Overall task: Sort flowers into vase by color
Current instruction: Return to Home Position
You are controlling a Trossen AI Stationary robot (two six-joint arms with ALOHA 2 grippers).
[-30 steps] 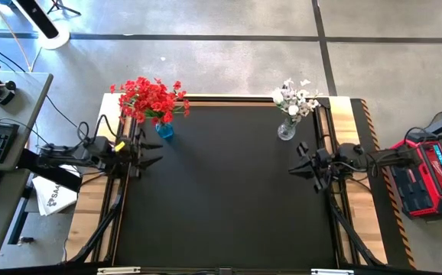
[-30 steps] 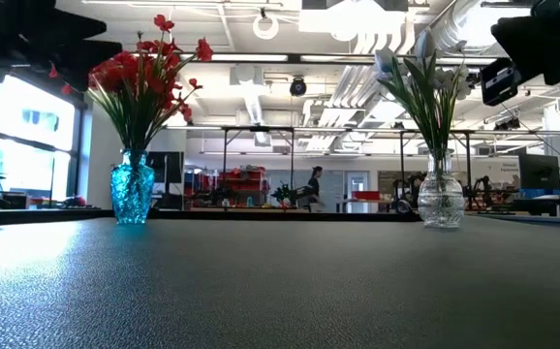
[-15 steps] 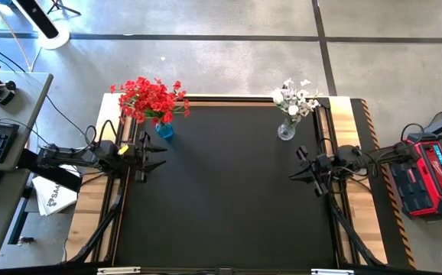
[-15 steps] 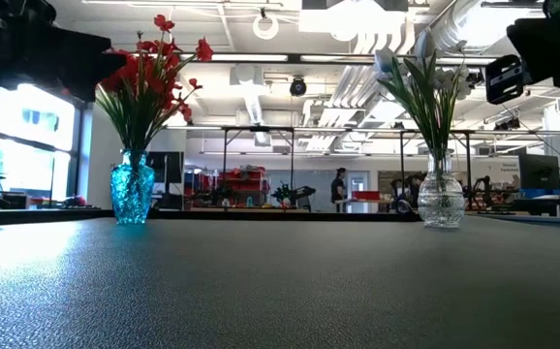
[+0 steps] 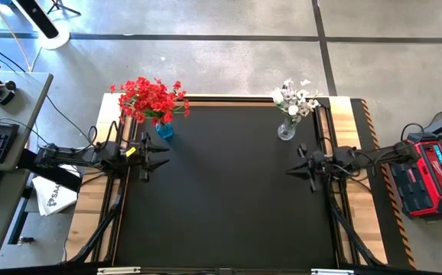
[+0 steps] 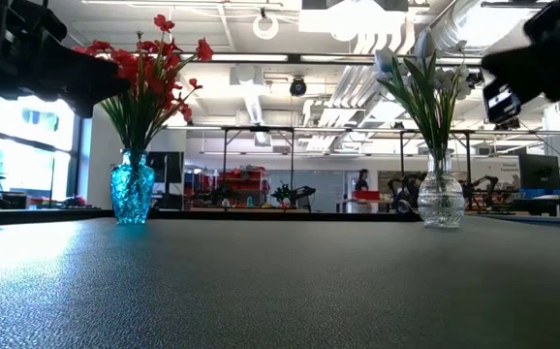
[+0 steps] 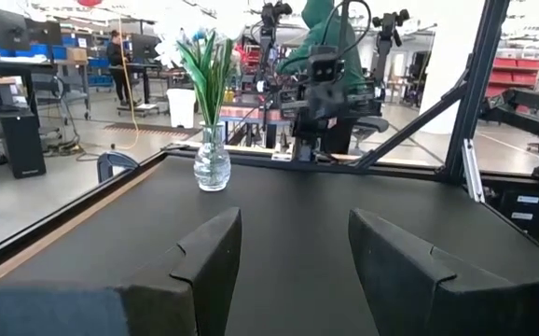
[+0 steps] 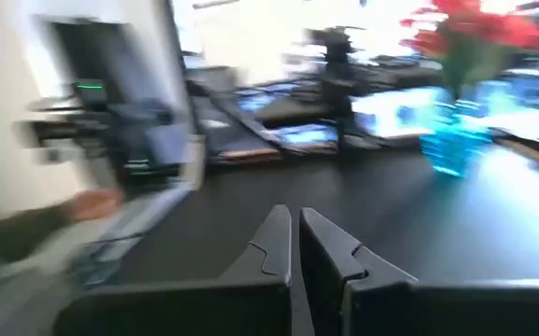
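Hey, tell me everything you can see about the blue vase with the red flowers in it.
The blue vase is small and translucent turquoise, glass by the look, with a textured bulbous body and narrower neck. It stands upright on the black table near a corner on the left arm's side, holding a bunch of red flowers on green stems. The left gripper is close by, jaws open, not touching it.

Site: likely a robotics lab or workshop | overhead: exposed ducts (image 6: 382,44), strip lights (image 6: 261,58) | floor: bare concrete (image 5: 229,65) | ahead of left gripper (image 7: 293,233): benches (image 7: 27,70) with monitors (image 7: 8,26), red racks (image 7: 521,70) | behind right gripper (image 5: 291,169): red equipment case (image 5: 429,177)
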